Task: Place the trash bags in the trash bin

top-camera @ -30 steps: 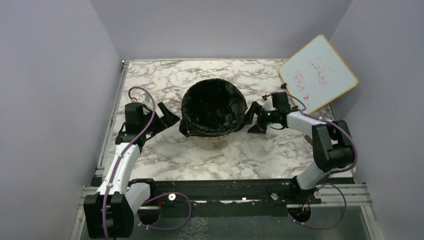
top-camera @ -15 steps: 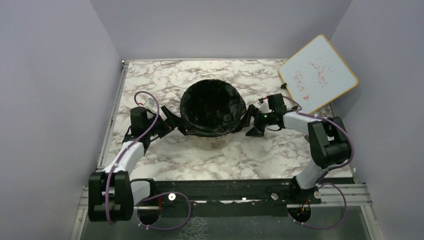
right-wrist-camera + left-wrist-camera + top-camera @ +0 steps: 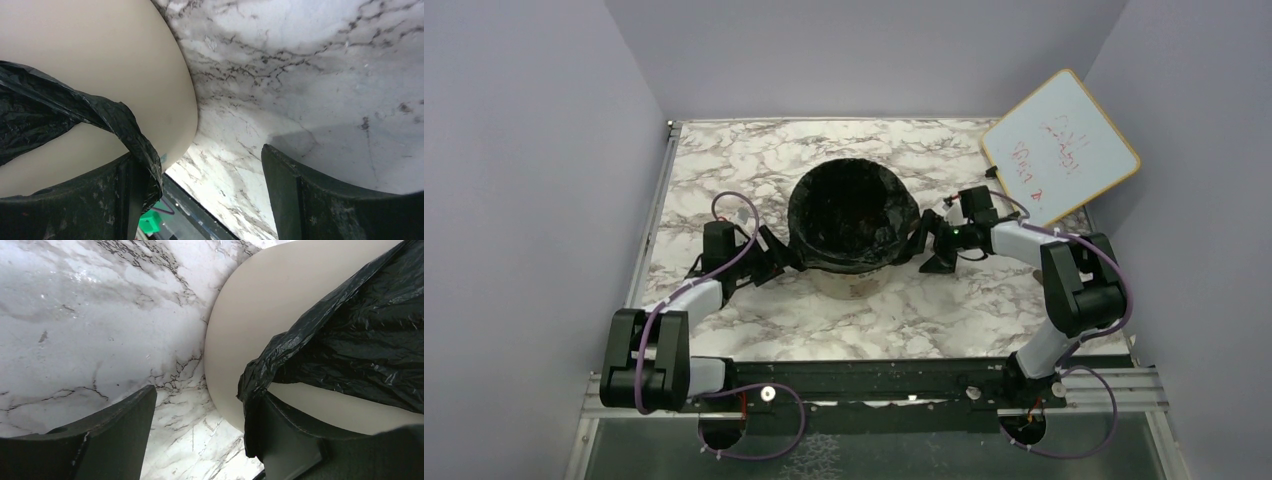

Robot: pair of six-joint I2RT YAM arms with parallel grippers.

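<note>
Where trash bags overhang, left pincer and right pincer touch them

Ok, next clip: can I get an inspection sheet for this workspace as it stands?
Surface: marble-pattern table, no spills seen.
Job's things: trash bag lines the trash bin, with its edge folded over the rim.
Clutter: whiteboard with red writing, leaning at the far right.
Grippers: left gripper and right gripper are both open, one on each side of the bin at the bag's hanging edge.
Cables: purple cables loop along both arms.
Surroundings: plain lavender walls.
</note>
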